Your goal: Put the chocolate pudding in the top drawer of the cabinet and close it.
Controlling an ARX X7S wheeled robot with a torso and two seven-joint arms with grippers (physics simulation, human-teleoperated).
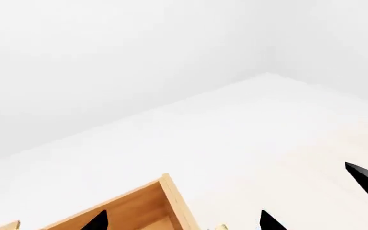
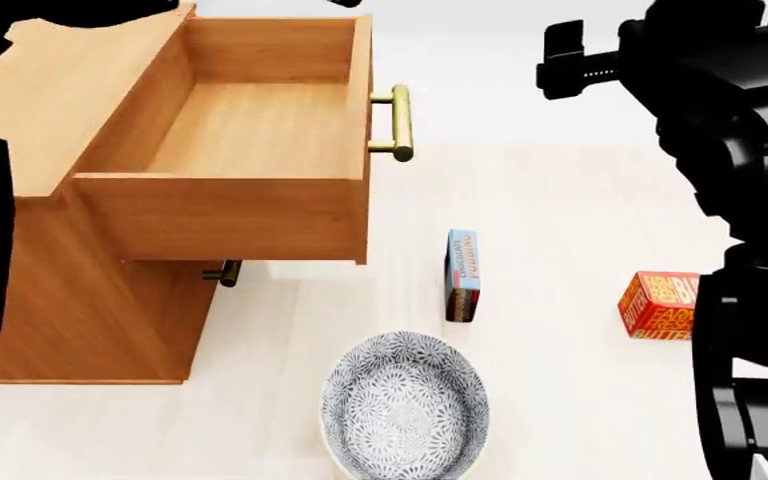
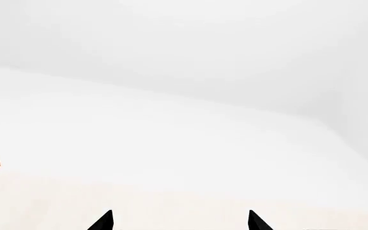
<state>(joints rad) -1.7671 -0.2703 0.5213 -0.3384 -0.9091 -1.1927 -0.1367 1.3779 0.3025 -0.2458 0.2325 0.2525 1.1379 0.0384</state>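
Observation:
The cabinet (image 2: 84,300) stands at the left of the head view. Its top drawer (image 2: 244,205) is pulled far out and holds nothing; the brass handle (image 2: 394,122) points right. The chocolate pudding (image 2: 463,275) stands on its thin edge on the floor, right of the drawer front and apart from both arms. My left gripper (image 1: 184,223) is open and empty, above a corner of the drawer (image 1: 171,201). My right gripper (image 3: 178,221) is also open, with only bare floor between its fingertips. Both arms are raised at the sides of the head view.
A patterned grey bowl (image 2: 404,405) sits on the floor in front of the pudding. A red-orange butter box (image 2: 660,305) lies at the right beside my right arm (image 2: 738,150). A lower drawer's handle (image 2: 224,273) shows under the open drawer. White walls lie beyond.

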